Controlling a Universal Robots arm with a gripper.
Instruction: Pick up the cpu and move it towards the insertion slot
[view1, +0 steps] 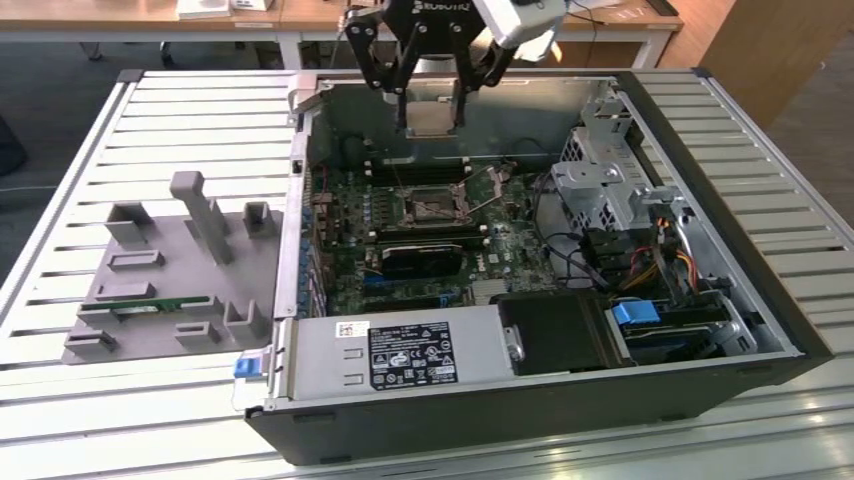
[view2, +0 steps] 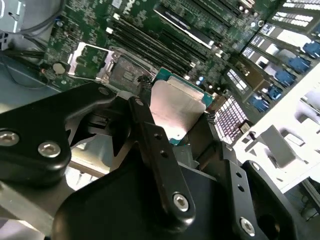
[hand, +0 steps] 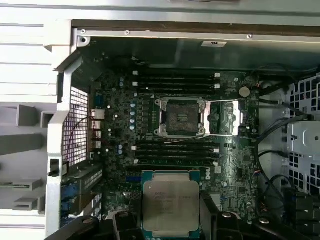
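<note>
On the slatted bench (view1: 174, 120) sits an open computer case (view1: 534, 400). The pincer (view1: 431, 118) is clamped on the cpu (hand: 170, 202), so picking up is done. It hangs above the board, not yet over the insertion slot (hand: 180, 117).

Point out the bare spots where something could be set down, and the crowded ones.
Bare: slatted table beyond the grey tray, and beside the computer case on the exterior view's right. Crowded: the motherboard around the insertion slot, and the cabled drive bay.

Your open computer case (view1: 561, 400) lying on the bench (view1: 200, 100), tray (view1: 160, 290) at the exterior view's left, insertion slot (view1: 430, 206) inside the case, cpu (view1: 430, 118) held above it.
</note>
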